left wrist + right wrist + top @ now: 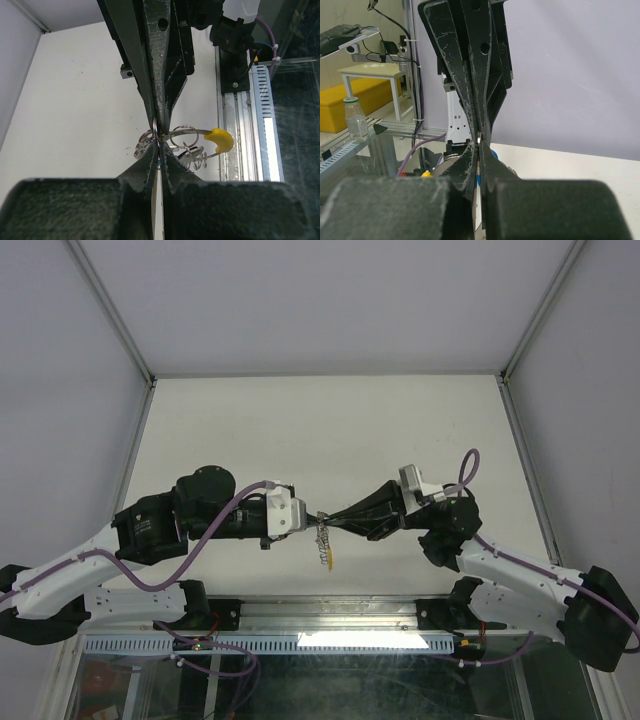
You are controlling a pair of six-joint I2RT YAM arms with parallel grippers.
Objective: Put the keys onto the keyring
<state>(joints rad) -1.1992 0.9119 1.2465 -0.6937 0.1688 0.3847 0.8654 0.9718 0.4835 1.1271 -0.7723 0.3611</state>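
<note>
My left gripper (316, 519) and my right gripper (328, 520) meet tip to tip above the table's near edge. Both are shut. In the left wrist view the left gripper (159, 148) pinches something thin with a speck of blue, seemingly the blue-headed key (159, 159). The right fingers (159, 107) reach in from the right and pinch a small wire ring (155, 131). The keyring (192, 132) with its yellow segment (220, 139) hangs beside the pinch, with small silver rings (144, 143) and keys bunched on it. In the top view the keyring (325, 545) dangles below the tips. The right wrist view shows the right gripper (479, 143) shut, with blue behind it.
A metal rail (330, 615) runs along the table's near edge, just below the hanging ring, and also shows in the left wrist view (242, 145). White enclosure walls stand on the left, right and far sides. The white table top (320, 430) lies beyond the grippers.
</note>
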